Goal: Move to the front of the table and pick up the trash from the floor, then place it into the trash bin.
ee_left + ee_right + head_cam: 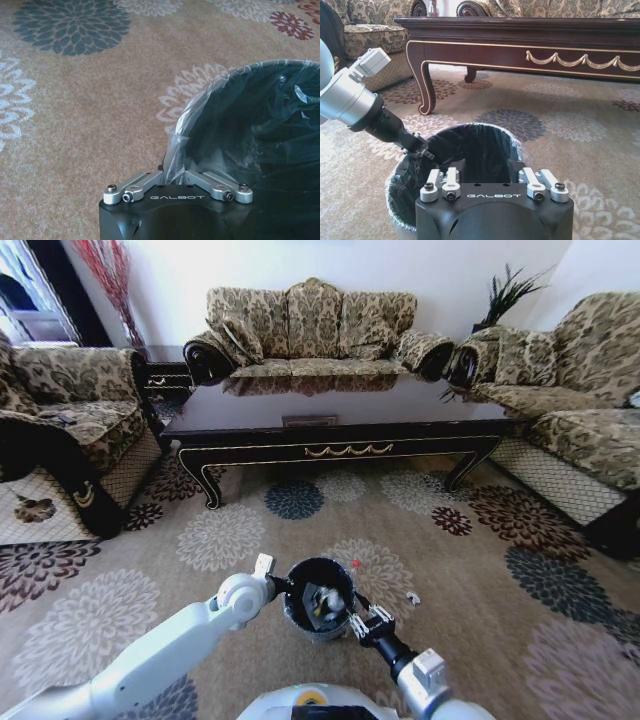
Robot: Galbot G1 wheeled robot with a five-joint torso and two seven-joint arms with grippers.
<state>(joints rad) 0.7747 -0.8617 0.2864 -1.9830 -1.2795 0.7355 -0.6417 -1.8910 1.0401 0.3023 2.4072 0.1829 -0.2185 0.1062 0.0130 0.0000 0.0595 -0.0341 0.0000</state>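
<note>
Down on the flowered carpet [200,600], the black trash bin [318,597] stands before the dark coffee table [330,430], with crumpled trash [325,602] inside. Left gripper [175,177] pinches the bin's bag-lined rim, fingers drawn in on it. Right gripper [368,621] sits at the opposite rim; its fingers are spread. Small scraps [412,597] lie just beside the bin.

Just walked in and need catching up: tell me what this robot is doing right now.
The robot stands on the patterned floor before the table, with the trash bin directly in front of it. Its left gripper is clamped on the bin's left rim and liner. Its right gripper sits at the opposite rim. Some trash lies inside the bin; small scraps lie on the carpet nearby.
</note>
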